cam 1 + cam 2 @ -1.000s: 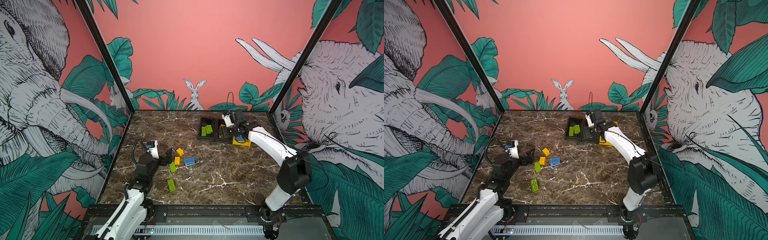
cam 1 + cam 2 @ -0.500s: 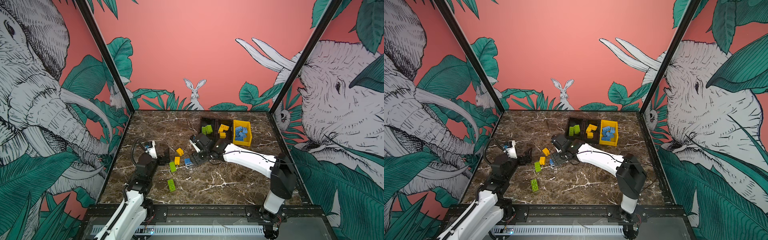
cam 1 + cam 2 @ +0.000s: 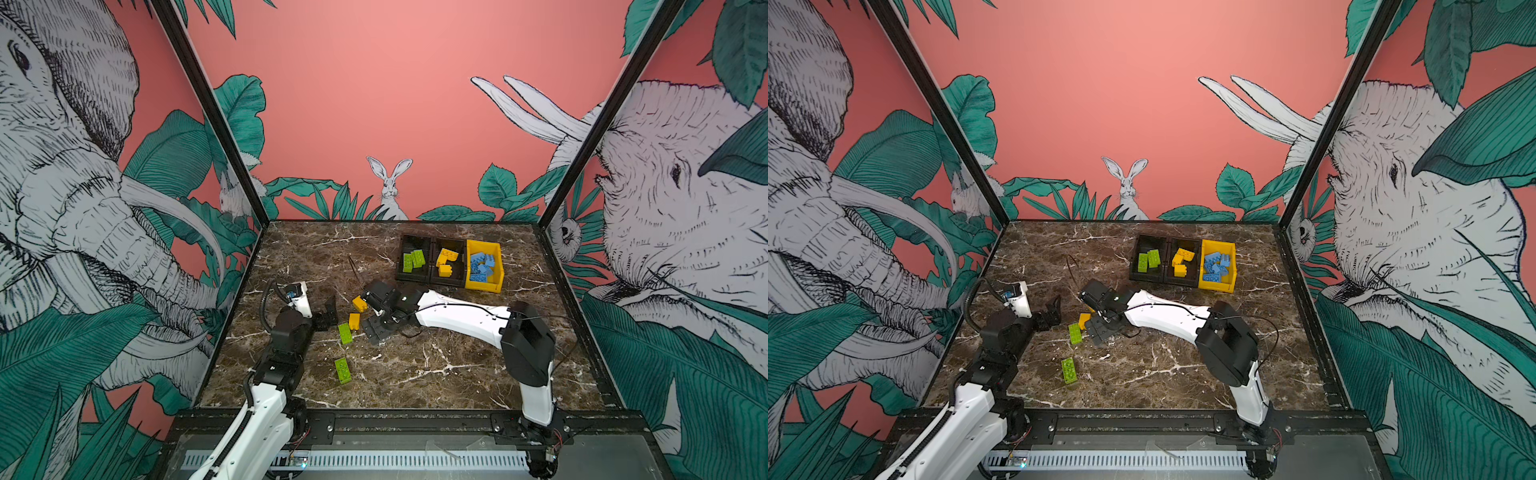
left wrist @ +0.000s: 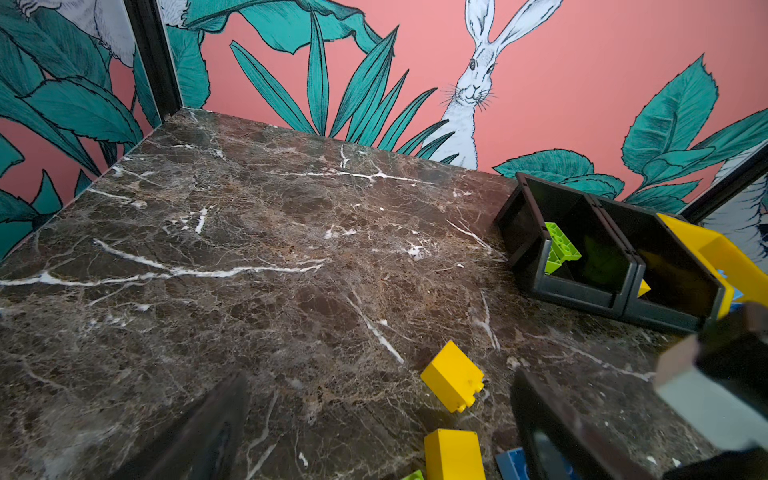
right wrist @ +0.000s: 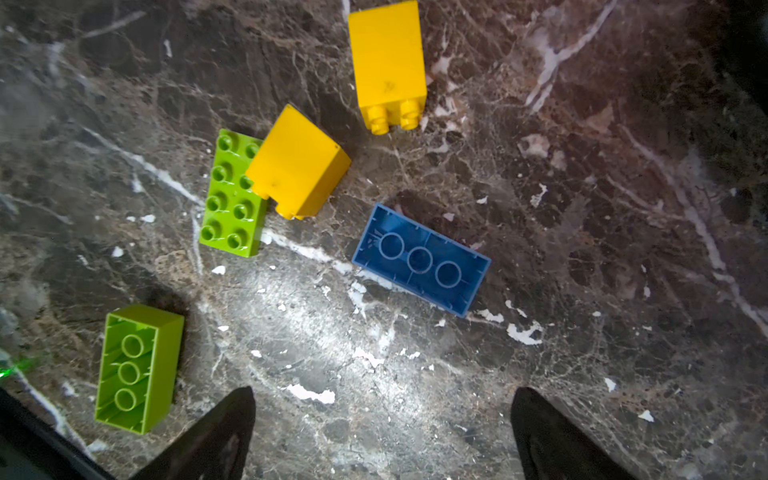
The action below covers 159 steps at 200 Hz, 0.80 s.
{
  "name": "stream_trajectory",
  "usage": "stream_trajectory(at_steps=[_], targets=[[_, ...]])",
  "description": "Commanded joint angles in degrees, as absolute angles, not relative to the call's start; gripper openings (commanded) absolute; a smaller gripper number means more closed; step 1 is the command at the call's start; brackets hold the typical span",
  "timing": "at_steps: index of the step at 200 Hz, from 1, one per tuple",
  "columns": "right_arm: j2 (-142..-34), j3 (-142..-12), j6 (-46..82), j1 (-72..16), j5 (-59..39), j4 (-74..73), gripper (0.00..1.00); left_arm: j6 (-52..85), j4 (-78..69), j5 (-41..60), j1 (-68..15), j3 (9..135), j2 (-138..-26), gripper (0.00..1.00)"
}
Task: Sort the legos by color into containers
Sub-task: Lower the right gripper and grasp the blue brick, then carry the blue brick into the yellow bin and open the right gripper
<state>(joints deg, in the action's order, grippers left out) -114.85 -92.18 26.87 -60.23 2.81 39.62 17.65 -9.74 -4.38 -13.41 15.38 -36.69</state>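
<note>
Lego (image 5: pixel 420 259) in blue, studs down, just ahead of spread, empty right gripper (image 5: pixel 382 392).

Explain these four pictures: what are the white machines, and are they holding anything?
They are two robot arms at a marble table. Two pictures look down from overhead, side by side; the other two come from a camera on each arm's wrist. Each arm ends in a two-fingered hand: the left hand and the right hand are both open and hold nothing. The right wrist picture shows loose bricks on the table: a blue brick, two yellow bricks and two green bricks. At the back, two black bins hold green and yellow ones, and a yellow bin holds blue ones.
</note>
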Motion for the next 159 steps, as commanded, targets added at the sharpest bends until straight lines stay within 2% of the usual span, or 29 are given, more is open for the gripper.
stream_trajectory(at_steps=[1, 99, 159], targets=[[-118.2, -95.8, 27.9, -60.1, 4.0, 43.2, 0.96, 18.5, -9.6, -4.0, -13.3, 15.4, -35.8, 0.99], [-127.4, -101.5, 31.1, -56.6, 2.4, 41.8, 0.91, 18.5, -7.9, -4.9, -13.3, 15.2, -32.6, 0.99], [-128.4, -101.9, 31.0, -55.6, 1.0, 41.2, 0.72, 18.4, -7.9, -4.5, -13.2, 15.2, -32.5, 0.99]])
